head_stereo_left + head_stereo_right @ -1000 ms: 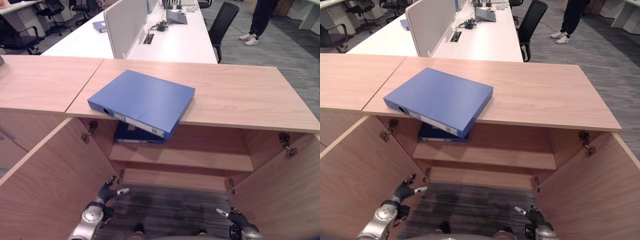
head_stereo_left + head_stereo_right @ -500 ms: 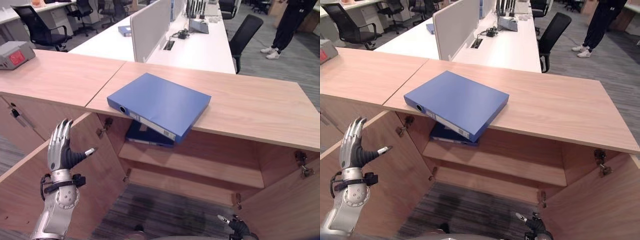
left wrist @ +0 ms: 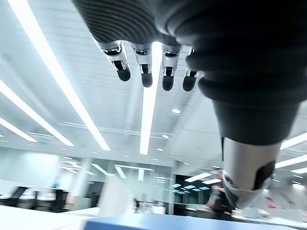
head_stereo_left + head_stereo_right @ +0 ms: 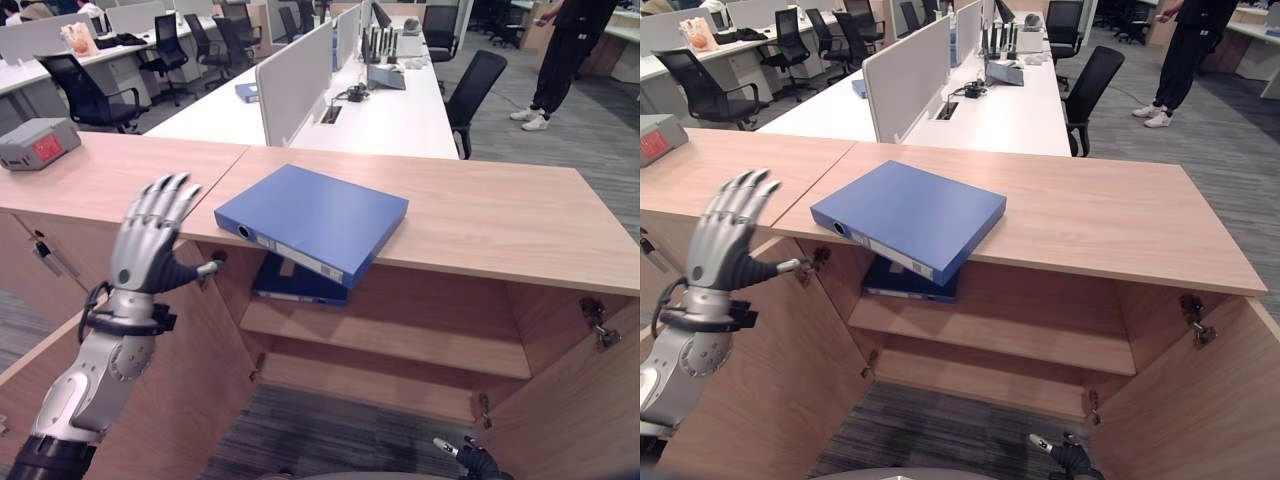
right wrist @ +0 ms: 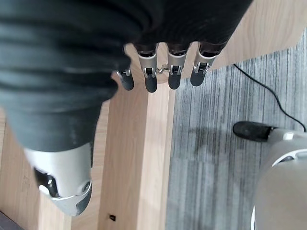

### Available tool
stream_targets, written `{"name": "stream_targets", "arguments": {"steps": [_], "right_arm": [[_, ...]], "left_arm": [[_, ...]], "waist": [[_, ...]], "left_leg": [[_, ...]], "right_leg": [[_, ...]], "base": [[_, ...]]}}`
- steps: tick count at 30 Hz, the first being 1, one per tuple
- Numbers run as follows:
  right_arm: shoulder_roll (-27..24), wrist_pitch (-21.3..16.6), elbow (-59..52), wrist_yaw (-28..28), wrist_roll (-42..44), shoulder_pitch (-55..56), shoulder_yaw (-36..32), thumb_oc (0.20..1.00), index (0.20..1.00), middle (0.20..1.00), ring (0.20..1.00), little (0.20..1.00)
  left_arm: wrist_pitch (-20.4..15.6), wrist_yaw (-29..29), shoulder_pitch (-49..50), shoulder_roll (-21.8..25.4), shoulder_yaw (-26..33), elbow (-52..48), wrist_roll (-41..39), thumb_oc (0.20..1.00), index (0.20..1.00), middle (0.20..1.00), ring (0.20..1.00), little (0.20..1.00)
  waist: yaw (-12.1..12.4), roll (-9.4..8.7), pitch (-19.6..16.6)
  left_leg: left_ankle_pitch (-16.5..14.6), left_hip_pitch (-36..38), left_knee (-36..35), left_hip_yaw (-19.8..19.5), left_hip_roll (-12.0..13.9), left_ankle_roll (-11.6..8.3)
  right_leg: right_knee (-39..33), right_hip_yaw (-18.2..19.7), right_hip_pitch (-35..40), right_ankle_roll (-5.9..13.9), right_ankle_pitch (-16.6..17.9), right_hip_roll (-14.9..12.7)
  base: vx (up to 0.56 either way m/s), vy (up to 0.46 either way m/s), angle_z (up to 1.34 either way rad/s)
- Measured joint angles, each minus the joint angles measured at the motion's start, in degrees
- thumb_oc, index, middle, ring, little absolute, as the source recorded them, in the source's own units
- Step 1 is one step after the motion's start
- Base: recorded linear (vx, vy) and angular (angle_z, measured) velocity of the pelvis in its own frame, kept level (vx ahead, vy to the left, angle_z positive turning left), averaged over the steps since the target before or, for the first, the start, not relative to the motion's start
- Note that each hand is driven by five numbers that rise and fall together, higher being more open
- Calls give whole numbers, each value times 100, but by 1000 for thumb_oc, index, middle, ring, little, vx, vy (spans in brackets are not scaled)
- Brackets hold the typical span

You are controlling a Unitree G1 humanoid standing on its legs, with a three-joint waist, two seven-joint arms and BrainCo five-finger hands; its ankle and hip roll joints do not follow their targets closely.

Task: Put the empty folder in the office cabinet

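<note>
We raise our left hand (image 4: 150,240), fingers spread and empty, beside the blue folder (image 4: 312,220) overhanging the cabinet top (image 4: 500,215); nothing grasped, shelving it remains; right hand (image 5: 163,72) relaxed, low

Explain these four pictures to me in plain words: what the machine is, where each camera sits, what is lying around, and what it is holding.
This is a two-legged humanoid robot with silver hands. The two wide pictures come from cameras in its head, looking down at a wooden office cabinet with its doors open. The two close pictures come from cameras on its wrists, looking along each hand.

A blue folder lies flat on the cabinet top, its near edge hanging over the opening. A second blue folder lies on the shelf inside. A grey box sits on the neighbouring cabinet top, and a person stands in the background.

The left hand is raised, fingers straight, holding nothing. The right hand hangs below the height of the cabinet top, also empty.
</note>
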Motion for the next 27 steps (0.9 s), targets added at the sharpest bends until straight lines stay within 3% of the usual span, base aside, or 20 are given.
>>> {"name": "stream_targets", "arguments": {"steps": [6, 13, 27], "right_arm": [[-15, 1, 2, -9, 1, 9, -8, 1000, 1000, 1000, 1000, 1000], [-17, -11, -1, -35, 7, 5, -69, 1000, 1000, 1000, 1000, 1000], [-10, -13, 58, -66, 36, 29, -102, 1000, 1000, 1000, 1000, 1000]], "left_arm": [[-123, -203, -317, -64, -589, 226, -32, 1000, 1000, 1000, 1000, 1000], [-122, -351, -411, -373, -780, 616, -224, 1000, 1000, 1000, 1000, 1000], [88, -476, -486, -519, -1085, 1207, -288, 1000, 1000, 1000, 1000, 1000]], "waist": [[-201, 61, -17], [-353, 78, -23], [-393, 46, -2]], "left_leg": [[5, 7, 0, 22, 7, -9], [5, 17, 0, 74, 8, -9], [-13, 58, 0, 249, 32, -12]], "right_leg": [[-3, 24, -14, -1, 5, 11], [-2, 78, -45, -2, 12, 11], [-32, 256, -124, -4, 63, 16]], "base": [[2, 2, -1], [8, 5, -2], [-6, 6, -7]]}}
